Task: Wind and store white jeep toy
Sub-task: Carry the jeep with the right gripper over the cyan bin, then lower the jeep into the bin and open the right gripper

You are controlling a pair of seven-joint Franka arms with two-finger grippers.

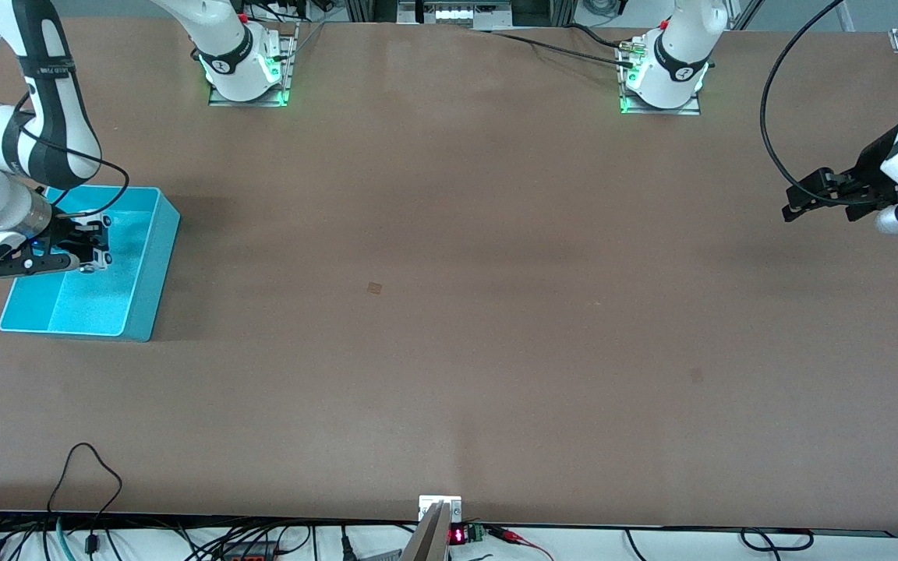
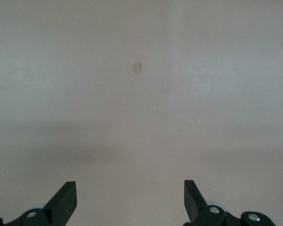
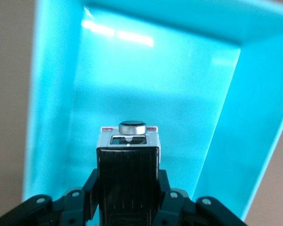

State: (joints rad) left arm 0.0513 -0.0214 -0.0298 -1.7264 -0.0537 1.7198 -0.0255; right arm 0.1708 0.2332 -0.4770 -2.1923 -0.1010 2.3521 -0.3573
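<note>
- Near the front camera, along the table (image 1: 449, 374) edge, one small metal bracket (image 1: 440, 508) sits mid-edge, with loose cables (image 1: 83, 483) trailing toward the right arm's end.
- One small square mark (image 1: 374, 287) lies on the bare brown top, near the middle; it also shows in the left wrist view.
- One teal bin (image 1: 149, 288) stands at the right arm's end of the table, farther from the front camera than the mark's row except at its near end.
- One right gripper (image 1: 90, 248) hangs over the bin's inside, its fingers (image 3: 177, 207) clamped on the one white jeep toy (image 3: 128, 155); the toy's black ribbed roof faces the wrist camera, its spare wheel pointing down into the bin, above the bin floor.
- One left gripper (image 1: 819, 199) hovers over the table at the left arm's end, well apart from the bin, jaws spread wide with nothing between them; this arm waits.
- Two arm bases (image 1: 246, 70) stand along the farthest edge of the table.
</note>
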